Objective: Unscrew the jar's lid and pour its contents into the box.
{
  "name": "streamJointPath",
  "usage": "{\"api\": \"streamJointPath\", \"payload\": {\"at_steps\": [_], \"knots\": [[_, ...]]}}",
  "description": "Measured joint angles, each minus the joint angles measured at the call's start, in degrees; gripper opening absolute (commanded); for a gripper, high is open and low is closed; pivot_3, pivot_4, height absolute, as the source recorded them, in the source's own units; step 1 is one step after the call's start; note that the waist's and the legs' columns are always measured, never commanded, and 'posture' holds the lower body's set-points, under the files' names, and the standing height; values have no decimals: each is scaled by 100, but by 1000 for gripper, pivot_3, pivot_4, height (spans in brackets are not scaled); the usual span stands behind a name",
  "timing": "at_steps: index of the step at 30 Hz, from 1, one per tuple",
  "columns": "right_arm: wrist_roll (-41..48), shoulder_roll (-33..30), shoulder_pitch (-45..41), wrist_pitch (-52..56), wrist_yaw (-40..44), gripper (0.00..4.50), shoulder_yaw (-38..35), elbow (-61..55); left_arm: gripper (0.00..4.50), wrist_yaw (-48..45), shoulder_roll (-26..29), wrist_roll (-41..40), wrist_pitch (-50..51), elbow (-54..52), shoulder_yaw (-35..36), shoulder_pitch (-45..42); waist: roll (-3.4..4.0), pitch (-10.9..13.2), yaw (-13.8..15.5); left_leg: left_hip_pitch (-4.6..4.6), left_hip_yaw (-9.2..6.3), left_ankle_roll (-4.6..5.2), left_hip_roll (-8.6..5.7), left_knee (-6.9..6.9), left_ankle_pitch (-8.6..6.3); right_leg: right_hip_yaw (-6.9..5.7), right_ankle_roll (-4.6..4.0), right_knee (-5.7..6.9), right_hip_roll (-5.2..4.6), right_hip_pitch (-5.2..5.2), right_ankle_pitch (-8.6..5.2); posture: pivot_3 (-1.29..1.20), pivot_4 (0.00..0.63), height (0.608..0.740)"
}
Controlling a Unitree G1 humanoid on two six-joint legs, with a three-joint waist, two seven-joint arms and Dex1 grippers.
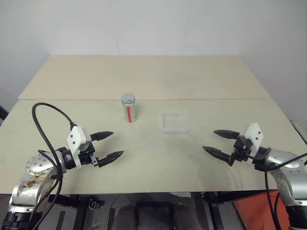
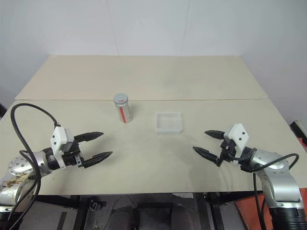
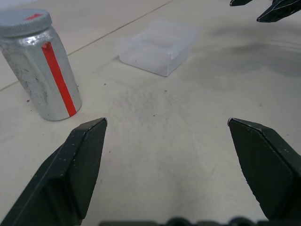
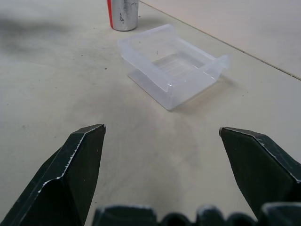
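The silvery jar (image 1: 129, 108) with a red stripe stands upright near the table's middle, its grey lid (image 1: 128, 98) on top. Just to its right lies the clear plastic box (image 1: 174, 121), which looks empty. The contents are hidden inside the jar. My left gripper (image 1: 113, 145) hovers open at the near left, short of the jar, with nothing between its fingers. At the near right my right gripper (image 1: 214, 141) is open too, and empty, pointing toward the box (image 4: 171, 66). The left wrist view shows the jar (image 3: 44, 70) and the box (image 3: 157, 46) beyond the fingers.
The pale wooden table (image 1: 153, 158) has a seam (image 1: 216, 99) running across behind the jar and box, with a second board beyond. A white wall stands at the back. A red object (image 1: 254, 211) sits below the table's near right edge.
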Motion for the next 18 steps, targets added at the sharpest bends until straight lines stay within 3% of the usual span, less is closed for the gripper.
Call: {"api": "streamJointPath", "payload": {"at_steps": [12,18], "knots": [[-2,-1,-32,2,10,4500,0,0,4477,143,-95,4,-7,-20,3,0,0,0,0,0,0,0,0,0,0,0,0,0,0,0,0,0,150,740],[-2,-1,-32,4,-25,4500,0,-29,4477,640,-367,20,15,-20,3,-114,0,0,6,0,-1,0,0,1,0,0,1,1,0,1,1,0,150,740]]}}
